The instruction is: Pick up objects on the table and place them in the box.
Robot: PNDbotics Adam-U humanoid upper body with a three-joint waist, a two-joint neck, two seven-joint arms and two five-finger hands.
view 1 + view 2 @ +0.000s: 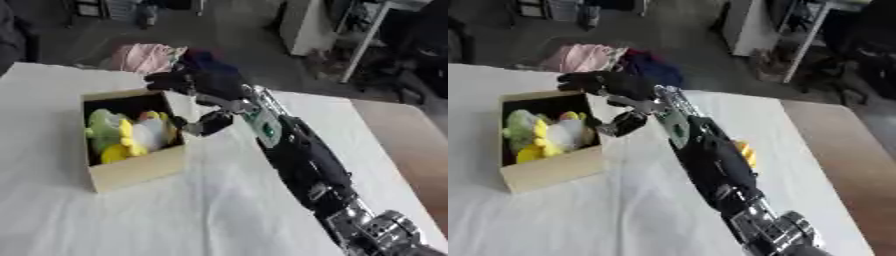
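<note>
The right hand [199, 85] hangs beside the box's [136, 172] far right corner, its arm [302, 155] reaching in from the lower right across the white table [201, 215]. The box sits on the left of the table and already holds soft toys [127, 132], green, yellow and white, piled to about the rim.

The fingers [171, 80] look relaxed and spread, stretched over the box's back edge, with the thumb [206, 124] hanging lower near the right wall. Nothing shows between them; the hand appears to hold nothing, though the dark fingers blur against the dark floor behind, so this is a judgement.

In the right eye view a small yellow object [746, 152] peeks out from behind the arm, lying on the table well apart from the box. It looks like the next thing to collect.

To do this step well, I would lift the hand clear of the box wall before swinging back, so the thumb does not catch the cardboard and drag the box. Then come down on the yellow object from above with the fingers wide.

The left hand is not visible.
</note>
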